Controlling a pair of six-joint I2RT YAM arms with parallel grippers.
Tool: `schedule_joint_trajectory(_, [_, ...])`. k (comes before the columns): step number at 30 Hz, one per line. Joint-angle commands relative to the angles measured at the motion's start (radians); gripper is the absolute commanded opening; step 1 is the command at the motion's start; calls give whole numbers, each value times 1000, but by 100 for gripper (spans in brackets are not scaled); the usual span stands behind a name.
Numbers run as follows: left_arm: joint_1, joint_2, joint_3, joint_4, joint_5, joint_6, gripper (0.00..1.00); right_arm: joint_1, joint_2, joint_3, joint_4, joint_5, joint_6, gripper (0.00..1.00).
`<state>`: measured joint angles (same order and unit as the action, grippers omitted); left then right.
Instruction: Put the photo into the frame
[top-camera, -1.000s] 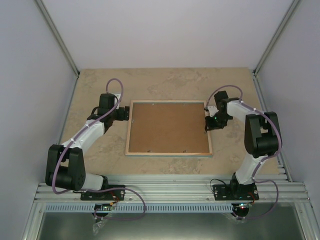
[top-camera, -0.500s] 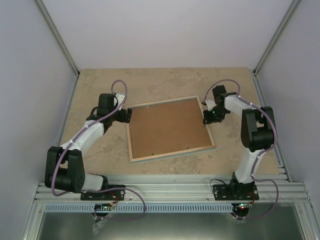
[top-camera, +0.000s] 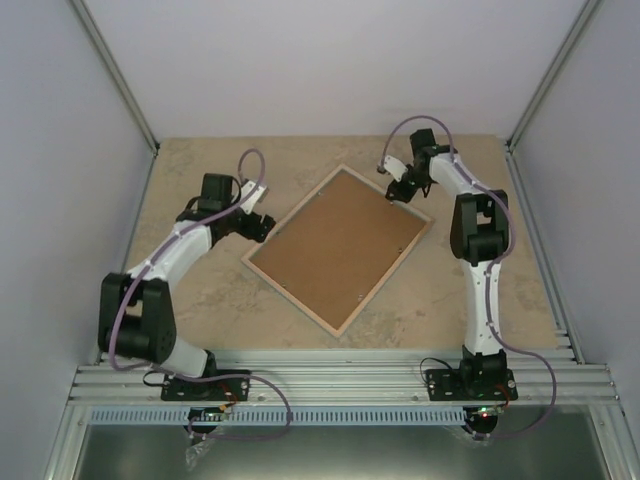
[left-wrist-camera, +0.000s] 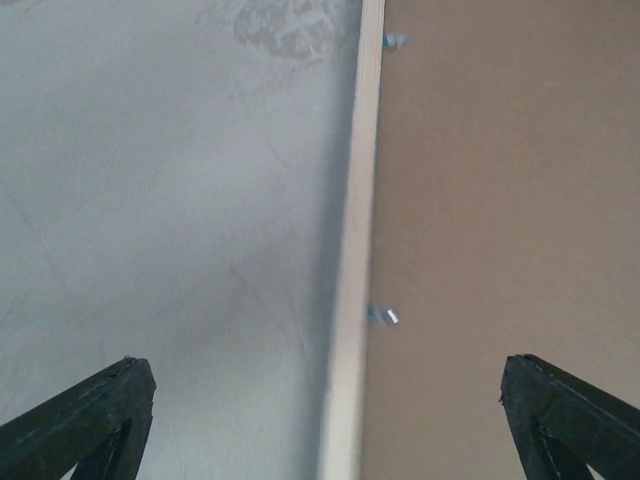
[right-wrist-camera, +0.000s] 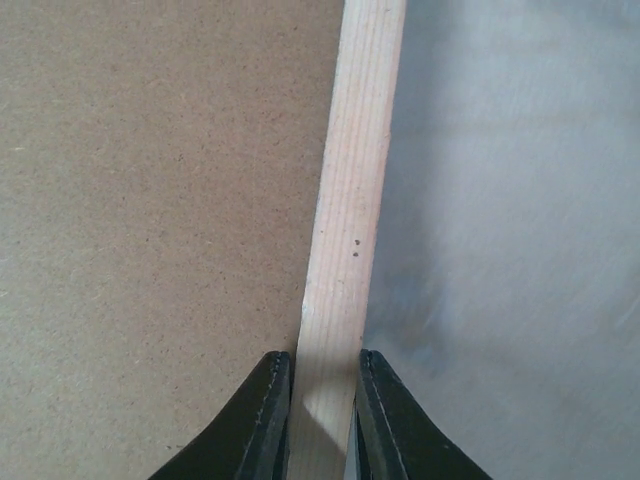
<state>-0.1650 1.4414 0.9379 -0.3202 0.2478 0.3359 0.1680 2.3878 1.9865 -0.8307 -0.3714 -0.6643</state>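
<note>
Frame askew; right end effector pinching its rail, left end effector spread astride another edge

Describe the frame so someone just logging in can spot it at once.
In the middle of the beige marbled table, one large flat rectangle lies diagonally, back side up. The frame is its pale wooden rim, not the brown backing panel inside it; the right gripper is clamped on that rim partway along the far right side.
</note>
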Motion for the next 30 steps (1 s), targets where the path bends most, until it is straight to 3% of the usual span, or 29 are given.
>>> schedule_joint_trajectory(1, [27,136,120,-55,107,-92,96,31,84,185,-93,-50,-291,0])
schedule_joint_trajectory(4, [48,199,141,-24,128,-173,94,70,68,199,-14,12,-257,3])
schedule_joint_trajectory(7, [48,235,133,2,138,-195,91,78,24,218,21,30,-172,27])
schedule_joint_trajectory(15, [47,277,48,59,121,-205,87,57,-75,130,29,104,110,64])
schedule_joint_trajectory(19, [47,282,20,84,121,-238,87,73,-41,124,-28,91,222,64])
schedule_joint_trajectory(30, [46,286,-3,99,100,-250,86,100,57,97,-22,177,216,61])
